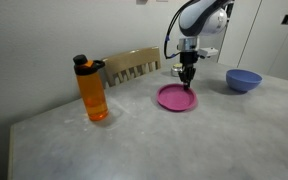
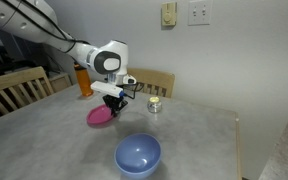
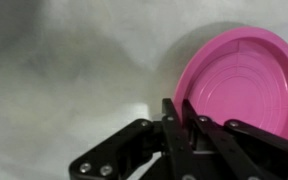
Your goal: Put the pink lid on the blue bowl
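Grey table (image 1: 134,140) beneath the jaws, bearing all the rest. Wooden chair (image 1: 134,65) behind the table, beyond the jaws. Orange bottle (image 1: 92,90) upright, black cap on, well apart from the jaws; contents not to be told. Blue bowl (image 2: 138,155) upright, well apart from the jaws on the side away from the bottle; only bare blue inside. Pink lid (image 3: 244,85) right at the jaws, hollow side up, only its own pink ridges inside, well apart from the bowl. Gripper (image 3: 178,105) down at the lid's rim, jaws clenched on that rim, one finger outside, one inside. Small silvery jar (image 2: 154,104) near the jaws, beside the lid; contents too small to tell.
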`<state>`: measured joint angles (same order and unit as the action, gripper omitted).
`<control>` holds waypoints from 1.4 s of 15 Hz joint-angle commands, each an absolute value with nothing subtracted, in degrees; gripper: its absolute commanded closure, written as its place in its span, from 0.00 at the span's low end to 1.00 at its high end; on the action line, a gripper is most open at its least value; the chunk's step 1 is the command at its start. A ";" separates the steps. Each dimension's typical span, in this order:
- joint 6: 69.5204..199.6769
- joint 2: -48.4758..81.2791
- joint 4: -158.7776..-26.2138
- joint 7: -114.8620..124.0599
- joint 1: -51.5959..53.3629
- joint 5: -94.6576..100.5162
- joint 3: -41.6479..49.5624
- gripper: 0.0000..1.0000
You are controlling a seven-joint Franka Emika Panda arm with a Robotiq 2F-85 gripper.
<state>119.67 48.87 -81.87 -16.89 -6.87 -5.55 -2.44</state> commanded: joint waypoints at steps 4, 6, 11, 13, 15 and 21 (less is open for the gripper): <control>124.35 41.27 -91.42 -24.81 -13.57 -6.35 -2.87 0.97; 124.83 39.57 -93.23 -30.00 -16.28 -6.38 -3.08 0.97; 120.73 38.77 -93.03 -49.19 -22.64 -7.10 -4.48 0.97; 118.02 39.31 -91.97 -55.96 -23.44 -7.35 -4.39 0.97; 114.89 39.51 -91.28 -62.34 -23.95 -7.69 -4.34 0.97; 100.58 39.85 -87.18 -71.41 -22.49 -7.96 -1.67 0.97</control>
